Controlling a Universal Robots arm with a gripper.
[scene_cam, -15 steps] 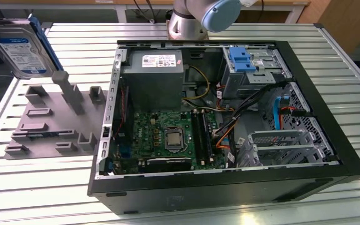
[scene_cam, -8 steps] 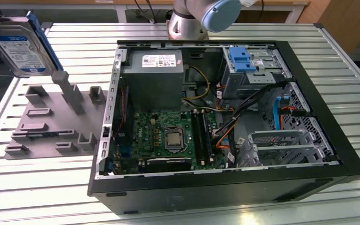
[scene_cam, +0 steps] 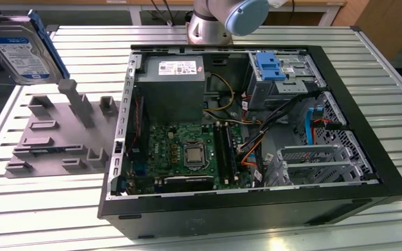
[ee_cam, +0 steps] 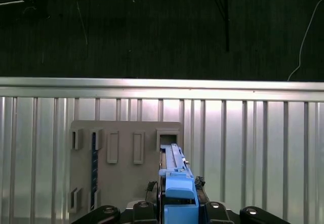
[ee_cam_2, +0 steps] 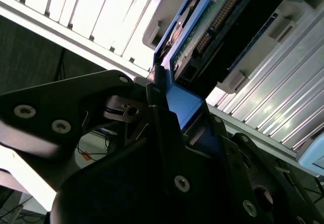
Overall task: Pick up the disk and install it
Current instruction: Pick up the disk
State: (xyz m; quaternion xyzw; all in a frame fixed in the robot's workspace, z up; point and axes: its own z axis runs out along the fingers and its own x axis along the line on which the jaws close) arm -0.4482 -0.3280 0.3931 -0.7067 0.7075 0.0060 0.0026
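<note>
The disk (scene_cam: 21, 49), silver-grey with a white-and-blue label and blue side rails, hangs in the air at the exterior view's upper left, above the far end of the grey slotted holder (scene_cam: 54, 136). In the second wrist view my gripper (ee_cam_2: 174, 100) is shut on the disk (ee_cam_2: 217, 27), with the black fingers (ee_cam_2: 157, 107) clamping its blue rail. In the first wrist view the disk's blue rail (ee_cam: 177, 188) stands edge-on between the fingers, over the holder (ee_cam: 121, 183).
An open black computer case (scene_cam: 257, 209) lies on the slatted metal table (scene_cam: 89, 36), with the motherboard and a grey power supply box (scene_cam: 169, 83) showing. At its far right corner is a drive bay holding a blue bracket (scene_cam: 267, 65). The arm's base (scene_cam: 211, 23) stands behind the case.
</note>
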